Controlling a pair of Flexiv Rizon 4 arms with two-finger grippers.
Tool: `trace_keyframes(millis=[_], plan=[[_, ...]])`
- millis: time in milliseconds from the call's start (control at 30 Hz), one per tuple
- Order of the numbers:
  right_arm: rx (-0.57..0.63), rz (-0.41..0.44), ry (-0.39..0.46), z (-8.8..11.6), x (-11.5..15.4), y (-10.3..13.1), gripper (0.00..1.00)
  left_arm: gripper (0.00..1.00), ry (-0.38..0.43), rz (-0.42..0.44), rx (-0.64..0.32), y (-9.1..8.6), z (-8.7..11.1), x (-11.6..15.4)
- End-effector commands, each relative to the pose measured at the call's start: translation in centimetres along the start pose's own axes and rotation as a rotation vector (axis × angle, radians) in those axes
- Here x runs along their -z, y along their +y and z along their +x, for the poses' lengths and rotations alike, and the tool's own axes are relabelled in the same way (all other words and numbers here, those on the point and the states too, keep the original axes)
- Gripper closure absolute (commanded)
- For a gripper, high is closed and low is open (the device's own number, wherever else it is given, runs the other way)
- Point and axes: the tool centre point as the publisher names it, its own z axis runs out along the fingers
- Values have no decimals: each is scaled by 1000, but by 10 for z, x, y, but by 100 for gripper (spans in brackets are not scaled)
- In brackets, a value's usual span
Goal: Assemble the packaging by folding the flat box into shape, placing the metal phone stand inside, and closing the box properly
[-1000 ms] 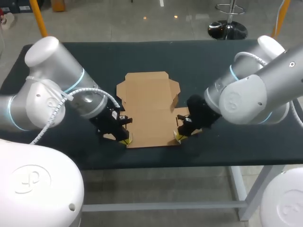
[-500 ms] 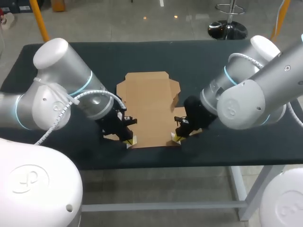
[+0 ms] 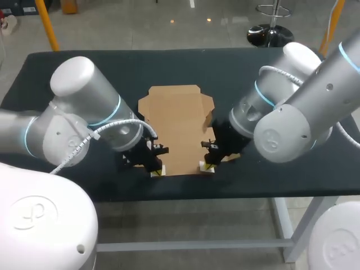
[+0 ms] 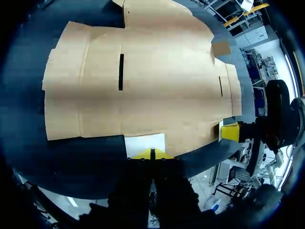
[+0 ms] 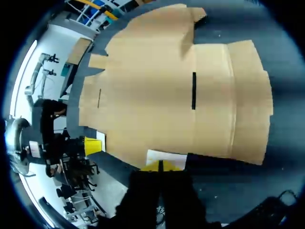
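Flat box is lying unfolded, brown face up, on the dark table, about mid-width and toward the robot-side edge. Two narrow slots are showing in its panels, and small flaps are sticking out along its far edge.

Left gripper is sitting at the box's near-left corner, tips down against the box edge. In the left wrist view its yellow fingertips are pressing together with only a thin seam between them. A small white patch of the box edge is lying just ahead of the tips. Cannot tell whether any board is being pinched.

Right gripper is sitting at the box's near-right corner, mirroring the left. Its fingertips are likewise closing to a thin seam, with a white strip of the box edge just ahead. Grip on board: cannot tell.
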Motion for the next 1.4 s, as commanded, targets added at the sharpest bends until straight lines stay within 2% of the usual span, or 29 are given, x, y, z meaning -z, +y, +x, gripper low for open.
trace_keyframes(millis=[33, 300, 533, 700, 900, 1200, 1400], plan=[[-2, -5, -62, 2, -14, -1, 100, 100, -20, 19, 12, 2, -1, -10], [-15, 18, -73, -3, -17, -1, 100, 100, -35, 14, 32, 0, -3, -15], [-7, -23, 1, -6, 17, -2, 100, 100, -1, 67, 30, -1, 0, 12], [10, -26, 85, -12, 39, -1, 100, 100, 62, 99, 30, -6, -1, 38], [15, -25, 148, -22, 59, 2, 100, 100, 95, 121, 42, -14, 0, 54], [23, -34, 224, -31, 82, 9, 100, 100, 168, 115, 32, -19, -3, 72], [23, -9, 268, -38, 93, 20, 100, 100, 206, 99, 22, -26, -8, 83]])
